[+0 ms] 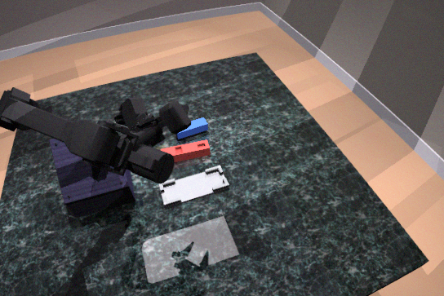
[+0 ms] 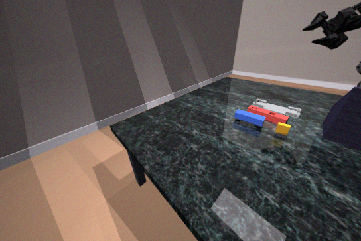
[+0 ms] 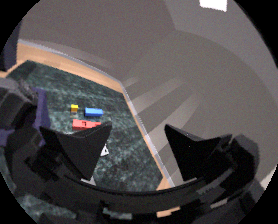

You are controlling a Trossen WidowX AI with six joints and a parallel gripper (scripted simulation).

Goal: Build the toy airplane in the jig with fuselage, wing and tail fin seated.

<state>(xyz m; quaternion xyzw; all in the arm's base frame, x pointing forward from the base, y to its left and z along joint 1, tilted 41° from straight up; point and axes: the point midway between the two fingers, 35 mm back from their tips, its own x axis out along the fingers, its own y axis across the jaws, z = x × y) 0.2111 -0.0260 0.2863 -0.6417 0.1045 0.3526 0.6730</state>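
Note:
The red fuselage [image 1: 192,152] [image 2: 263,113] [image 3: 77,125] lies on the table outside the cradle, sockets facing up. The white cradle [image 1: 192,187] [image 2: 279,109] [image 3: 104,150] is empty beside it, partly hidden by a finger in the wrist view. The blue wing [image 1: 195,128] [image 2: 249,117] [image 3: 93,112] lies on the fuselage's other side. The yellow tail fin [image 2: 283,128] [image 3: 74,108] stands near one end of the wing and fuselage; the arm hides most or all of it in the top view. My gripper [image 2: 308,36] [image 3: 138,125] is open and empty, high above the table.
The dark purple arm pedestal [image 1: 90,183] [image 2: 345,116] stands beyond the fin end of the parts. The dark green marbled table [image 1: 306,208] [image 2: 172,146] ends at straight edges above a wooden floor. Pale rectangular patches on its surface look like reflections.

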